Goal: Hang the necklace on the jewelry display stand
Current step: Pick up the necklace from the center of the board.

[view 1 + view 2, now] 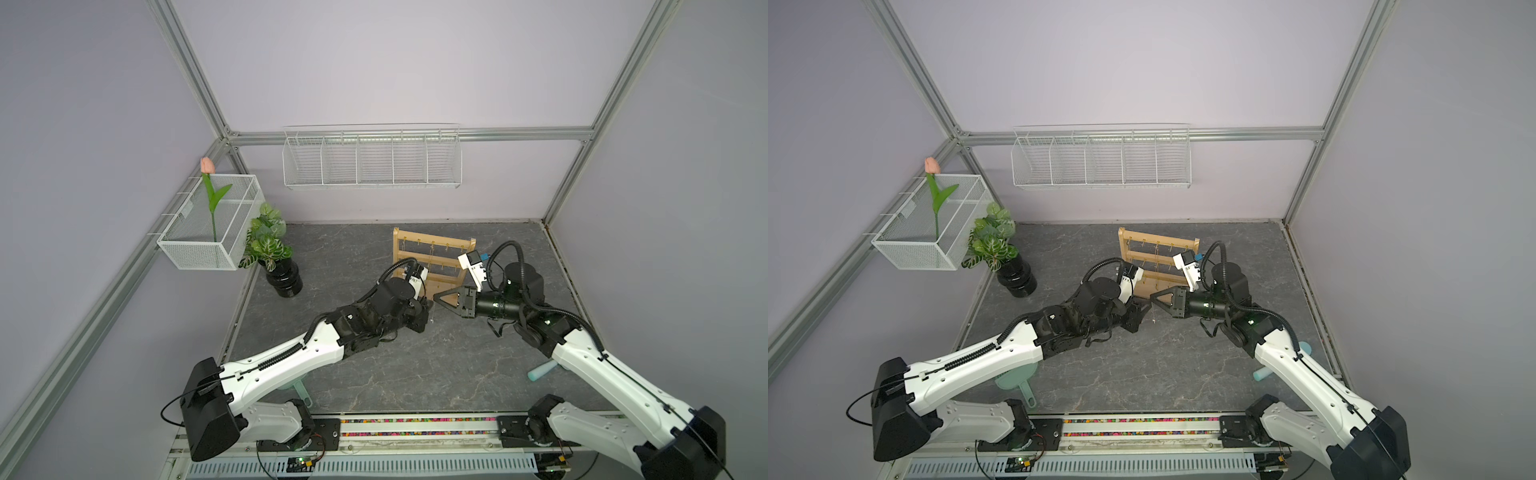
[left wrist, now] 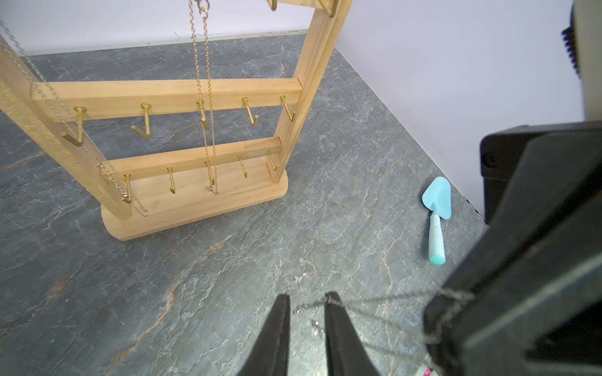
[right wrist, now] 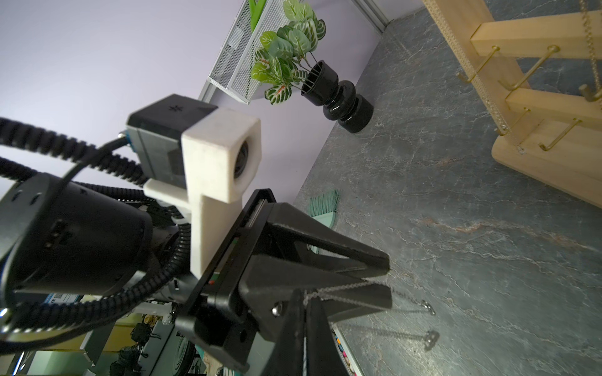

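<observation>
The jewelry display stand [image 1: 432, 257] [image 1: 1156, 259] [image 2: 195, 97] [image 3: 537, 97] is a light wooden rack with gold hooks, standing at the back of the table. A gold chain [image 2: 203, 97] and a silver chain [image 2: 65, 110] hang on it. Both grippers meet just in front of its base. My right gripper [image 3: 306, 294] [image 1: 435, 298] is shut on the necklace [image 3: 351, 288], a thin silver chain. From there the chain runs over one fingertip [image 2: 330, 301] of my left gripper [image 2: 308, 298] [image 3: 389, 280]. The left jaws stand a little apart. The clasp end [image 3: 428, 306] dangles above the table.
A teal trowel [image 2: 436, 224] [image 1: 540, 370] lies at the right by the wall. A potted plant in a black vase [image 1: 274, 257] and a white mesh basket with a tulip [image 1: 208, 232] are at the left. A teal brush [image 1: 1017, 384] lies under the left arm. A wire rack [image 1: 372, 160] hangs on the back wall.
</observation>
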You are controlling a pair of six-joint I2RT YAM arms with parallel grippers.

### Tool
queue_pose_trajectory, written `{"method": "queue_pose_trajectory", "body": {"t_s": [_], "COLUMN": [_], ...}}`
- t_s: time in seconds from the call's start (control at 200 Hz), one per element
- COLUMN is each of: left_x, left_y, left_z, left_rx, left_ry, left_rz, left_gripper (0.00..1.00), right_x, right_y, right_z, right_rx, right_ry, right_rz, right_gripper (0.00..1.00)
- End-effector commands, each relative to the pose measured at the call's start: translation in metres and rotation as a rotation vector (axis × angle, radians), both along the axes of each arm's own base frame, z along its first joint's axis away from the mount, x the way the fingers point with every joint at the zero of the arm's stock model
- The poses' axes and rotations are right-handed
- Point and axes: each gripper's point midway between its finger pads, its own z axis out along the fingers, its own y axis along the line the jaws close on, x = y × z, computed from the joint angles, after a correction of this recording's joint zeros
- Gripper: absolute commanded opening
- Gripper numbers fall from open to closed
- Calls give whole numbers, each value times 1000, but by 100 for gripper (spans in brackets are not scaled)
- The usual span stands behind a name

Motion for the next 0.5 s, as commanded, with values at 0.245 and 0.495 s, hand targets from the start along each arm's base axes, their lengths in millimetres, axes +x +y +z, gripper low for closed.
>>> {"method": "queue_pose_trajectory", "body": {"t_s": [0.245, 0.495], "left_x": [9, 10], "left_y": [-1, -3], "left_z": [21, 23], "left_rx": [-36, -44], "left_ry": [-71, -104], "left_rz": [26, 31], "left_gripper": [23, 26], "right_x": [-5, -4], "right_y": [7, 8], "right_z": [-3, 0], "right_rx": [29, 46], "right_ry": [21, 27], "right_rz": [21, 17], "right_gripper": [7, 7]}}
